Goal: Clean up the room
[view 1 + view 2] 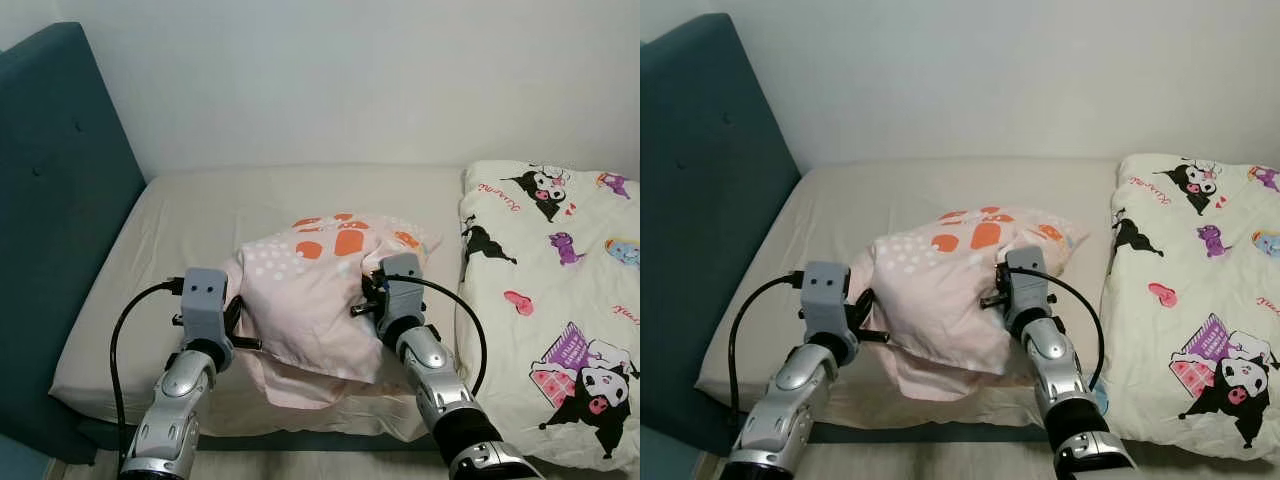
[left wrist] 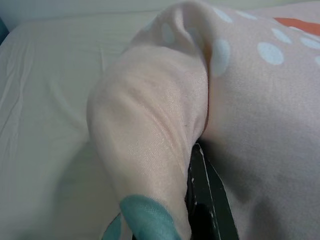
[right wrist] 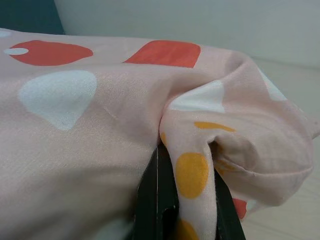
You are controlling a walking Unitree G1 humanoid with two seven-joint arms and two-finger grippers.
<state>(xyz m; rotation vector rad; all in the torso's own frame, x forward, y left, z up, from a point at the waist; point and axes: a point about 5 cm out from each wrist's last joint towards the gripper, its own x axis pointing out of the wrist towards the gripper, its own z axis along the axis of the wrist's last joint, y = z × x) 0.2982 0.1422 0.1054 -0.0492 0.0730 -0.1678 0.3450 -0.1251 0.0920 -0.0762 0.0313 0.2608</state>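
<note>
black fingers (image 3: 159, 200) pinch a pink pillow (image 3: 100, 125) fold.

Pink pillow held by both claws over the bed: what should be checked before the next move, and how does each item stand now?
1. Left claw gripping the pink pillow: ok, fabric pinched between its fingers.
2. Right claw gripping: ok, fabric bunched between its fingers.
3. Pillow fully off the mattress: cannot tell.
4. Headboard end of mattress free for the pillow: ok.
5. Cartoon quilt apart from pillow: ok.
</note>
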